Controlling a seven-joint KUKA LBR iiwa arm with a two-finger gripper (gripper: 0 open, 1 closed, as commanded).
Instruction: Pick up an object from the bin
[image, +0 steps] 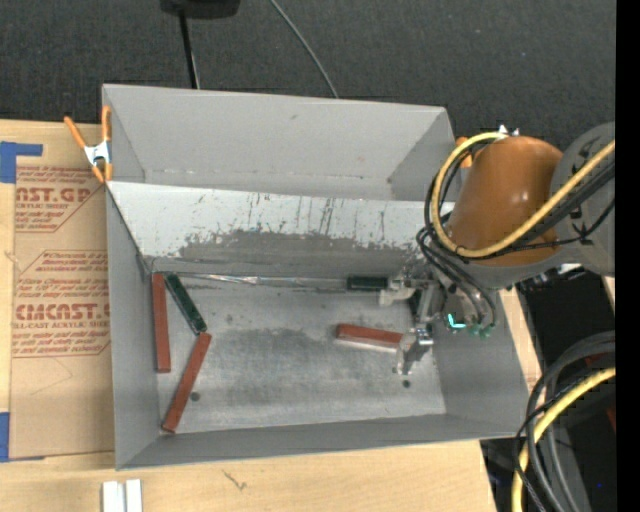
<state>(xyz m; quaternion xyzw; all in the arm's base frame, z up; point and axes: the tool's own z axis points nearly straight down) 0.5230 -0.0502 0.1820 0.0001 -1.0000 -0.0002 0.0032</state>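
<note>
Pincer just beside red stick, dark green marker nearby

Grey bin, red sticks, green pen

Red print on the cardboard left of the bin read in part "CAST.GP" and, lower down, "CAST ACRYLIC SHEET". The smaller lines were illegible.

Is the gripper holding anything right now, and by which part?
It cannot be told. The gripper is at the right end of the red stick mid-bin, but no hold on it can be made out.
</note>
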